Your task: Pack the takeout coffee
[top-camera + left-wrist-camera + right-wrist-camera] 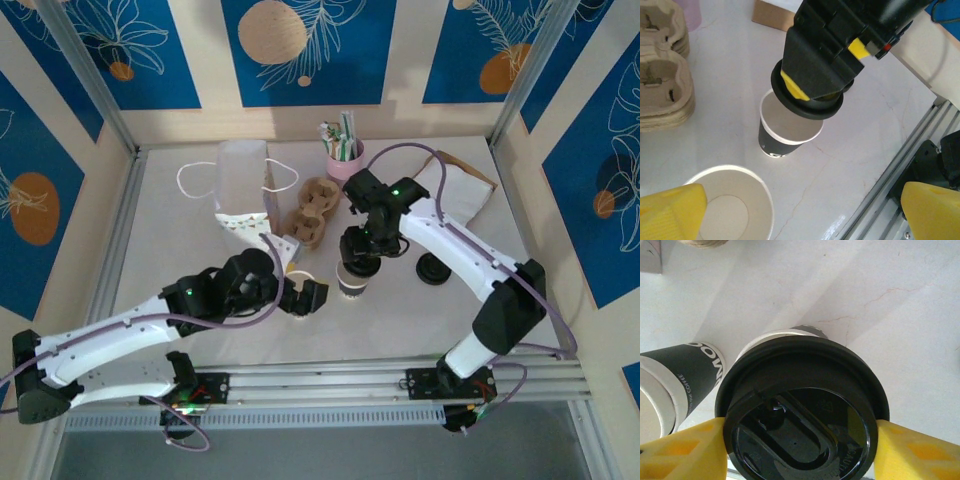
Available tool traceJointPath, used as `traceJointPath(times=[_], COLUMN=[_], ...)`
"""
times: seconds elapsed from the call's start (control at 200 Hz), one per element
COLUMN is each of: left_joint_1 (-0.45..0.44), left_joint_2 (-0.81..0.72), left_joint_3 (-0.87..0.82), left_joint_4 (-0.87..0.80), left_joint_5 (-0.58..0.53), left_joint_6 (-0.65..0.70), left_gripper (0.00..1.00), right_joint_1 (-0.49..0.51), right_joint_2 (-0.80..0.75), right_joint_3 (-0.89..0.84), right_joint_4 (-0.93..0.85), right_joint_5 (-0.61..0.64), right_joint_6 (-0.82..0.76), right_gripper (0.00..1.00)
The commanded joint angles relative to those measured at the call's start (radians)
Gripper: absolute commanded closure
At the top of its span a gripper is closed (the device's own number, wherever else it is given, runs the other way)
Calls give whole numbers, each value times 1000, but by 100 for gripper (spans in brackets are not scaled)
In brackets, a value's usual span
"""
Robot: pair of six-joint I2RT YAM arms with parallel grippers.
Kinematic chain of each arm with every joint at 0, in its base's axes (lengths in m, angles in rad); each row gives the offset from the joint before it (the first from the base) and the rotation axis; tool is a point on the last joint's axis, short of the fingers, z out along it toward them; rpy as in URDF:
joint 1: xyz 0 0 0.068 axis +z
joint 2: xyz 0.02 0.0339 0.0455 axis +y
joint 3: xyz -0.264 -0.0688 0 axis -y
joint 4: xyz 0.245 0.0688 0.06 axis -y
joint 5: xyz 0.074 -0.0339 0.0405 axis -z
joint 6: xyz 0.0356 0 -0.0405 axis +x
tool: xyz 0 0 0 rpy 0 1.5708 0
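The takeout coffee cup (351,283) has a dark wall and a white rim (788,131) and stands near the table's middle. My right gripper (361,250) is shut on its round black lid (800,410), both yellow fingers (682,452) pressed on the lid's edge. The lid (807,104) hangs nearly level just above the cup, covering most of the mouth. The rim (767,336) peeks out from under it. My left gripper (300,297) is open, with a second, lidless cup (732,207) just below it beside the left finger (670,212).
Stacked pulp carriers (310,212) lie behind the cups, with a white handled bag (243,188) to their left. A pink cup of straws (346,158) and a shallow cardboard box of white napkins stand at the back. Another black lid (432,268) lies on the table at right.
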Motion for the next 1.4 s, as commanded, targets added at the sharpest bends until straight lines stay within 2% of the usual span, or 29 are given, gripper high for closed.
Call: traceJointPath(times=[0.0, 0.32, 1.396], left_joint_1=[-9, -10, -9], left_joint_2=[-27, -36, 25], left_joint_3=[-18, -32, -20], left_joint_4=[38, 50, 105], left_joint_5=[-32, -45, -25], left_joint_6=[27, 32, 40], left_gripper=[0, 0, 0], right_joint_1=[27, 66, 67], right_joint_2=[40, 103, 113], right_joint_3=[49, 83, -15], right_joint_4=[-65, -91, -17], right_joint_5=[38, 56, 35], right_joint_6=[-9, -5, 12], right_gripper=[34, 34, 33])
